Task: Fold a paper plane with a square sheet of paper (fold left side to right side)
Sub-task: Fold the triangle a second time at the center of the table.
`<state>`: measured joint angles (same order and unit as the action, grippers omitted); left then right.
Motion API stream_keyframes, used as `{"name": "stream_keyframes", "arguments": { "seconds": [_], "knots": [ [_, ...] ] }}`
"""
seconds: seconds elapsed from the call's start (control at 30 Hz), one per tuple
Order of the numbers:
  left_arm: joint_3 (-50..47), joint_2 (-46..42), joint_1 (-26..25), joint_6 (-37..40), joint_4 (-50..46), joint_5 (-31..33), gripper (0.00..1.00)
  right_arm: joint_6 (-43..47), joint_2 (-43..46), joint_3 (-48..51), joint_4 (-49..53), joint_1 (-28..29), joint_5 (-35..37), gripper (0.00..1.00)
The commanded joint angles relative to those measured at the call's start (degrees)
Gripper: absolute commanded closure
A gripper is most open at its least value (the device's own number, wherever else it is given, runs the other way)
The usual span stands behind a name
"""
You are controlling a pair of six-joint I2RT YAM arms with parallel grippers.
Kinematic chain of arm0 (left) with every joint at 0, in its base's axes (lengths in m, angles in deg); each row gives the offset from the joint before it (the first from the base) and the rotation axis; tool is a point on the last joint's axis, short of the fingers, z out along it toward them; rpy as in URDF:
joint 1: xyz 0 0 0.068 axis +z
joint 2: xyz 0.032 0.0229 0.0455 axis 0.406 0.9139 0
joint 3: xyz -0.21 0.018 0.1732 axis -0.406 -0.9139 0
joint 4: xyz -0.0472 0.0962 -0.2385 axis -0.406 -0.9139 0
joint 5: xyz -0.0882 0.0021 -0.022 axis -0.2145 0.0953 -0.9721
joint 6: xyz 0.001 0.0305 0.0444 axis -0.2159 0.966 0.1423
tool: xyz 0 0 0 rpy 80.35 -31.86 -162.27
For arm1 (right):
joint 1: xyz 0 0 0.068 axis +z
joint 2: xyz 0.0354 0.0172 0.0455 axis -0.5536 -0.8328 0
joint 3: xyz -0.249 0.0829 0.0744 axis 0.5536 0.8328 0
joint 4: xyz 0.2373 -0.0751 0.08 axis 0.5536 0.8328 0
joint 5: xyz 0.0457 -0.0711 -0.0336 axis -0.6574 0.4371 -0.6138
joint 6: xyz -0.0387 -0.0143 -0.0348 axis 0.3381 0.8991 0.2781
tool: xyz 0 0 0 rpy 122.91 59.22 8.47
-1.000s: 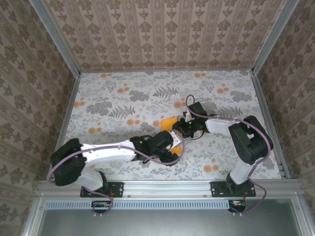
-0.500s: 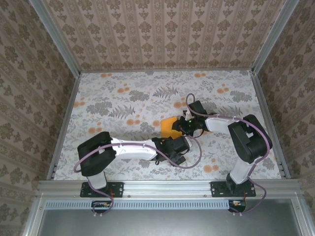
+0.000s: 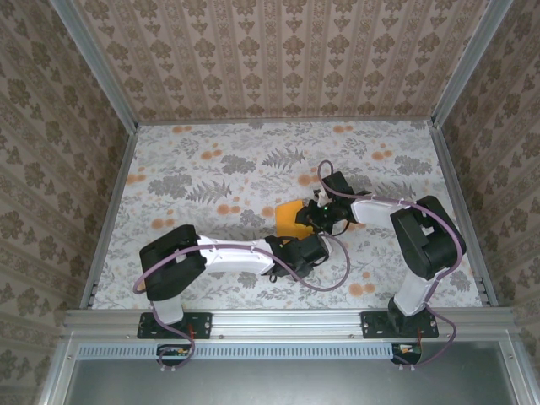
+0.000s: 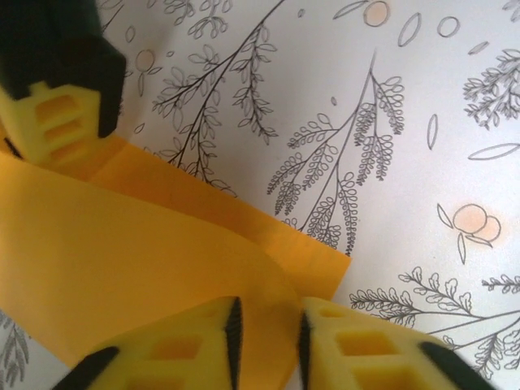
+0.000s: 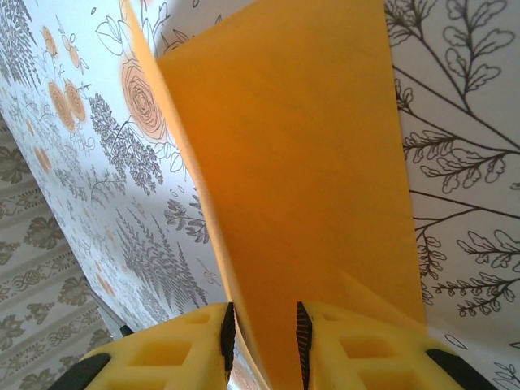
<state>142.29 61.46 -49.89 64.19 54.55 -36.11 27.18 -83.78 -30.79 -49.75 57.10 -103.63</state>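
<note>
The square sheet of paper (image 3: 289, 218) is bright orange and lies mid-table, doubled over on itself. In the left wrist view the paper (image 4: 122, 268) has a curved upper layer over a flat lower one whose corner pokes right. My left gripper (image 3: 305, 247) sits at its near edge, and in its own view the left gripper (image 4: 268, 313) has jaws a narrow gap apart with paper showing across the gap. My right gripper (image 3: 317, 216) is at the paper's right edge. In its own view the right gripper (image 5: 260, 317) is also slightly open over the paper (image 5: 301, 162), which bulges up along its left side.
A floral cloth (image 3: 211, 181) covers the table. Patterned walls and metal rails (image 3: 114, 202) close in the left, far and right sides. The two arms nearly meet at mid-table; one right finger (image 4: 57, 122) rests on the paper in the left wrist view.
The left arm's elbow has swung in from the far left toward the centre, and its gripper has shifted slightly right along the paper's near edge. The right gripper has barely moved.
</note>
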Motion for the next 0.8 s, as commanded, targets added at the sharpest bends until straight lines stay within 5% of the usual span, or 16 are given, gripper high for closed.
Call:
{"name": "stream_keyframes", "arguments": {
  "seconds": [0.0, 0.13, 0.43, 0.77],
  "knots": [
    [-0.4, -2.2, -0.1, -0.1, 0.3, -1.6, 0.85, 1.5, -0.8, -1.5, 2.8, -0.4, 1.4, 0.71],
    [-0.7, -2.7, 0.3, -0.8, 0.4, -2.7, 1.00, 2.0, -0.8, -1.8, 3.0, -0.3, 1.3, 0.70],
    [-5.4, -8.3, 5.3, -4.0, 4.4, -13.2, 1.00, 2.1, 0.4, -1.9, 1.5, -0.9, 1.3, 0.67],
    [-14.7, -14.2, 16.8, -12.1, 15.9, -33.7, 1.00, 2.1, 12.6, 4.3, -5.7, -3.7, 6.1, 0.36]
  ]
}}
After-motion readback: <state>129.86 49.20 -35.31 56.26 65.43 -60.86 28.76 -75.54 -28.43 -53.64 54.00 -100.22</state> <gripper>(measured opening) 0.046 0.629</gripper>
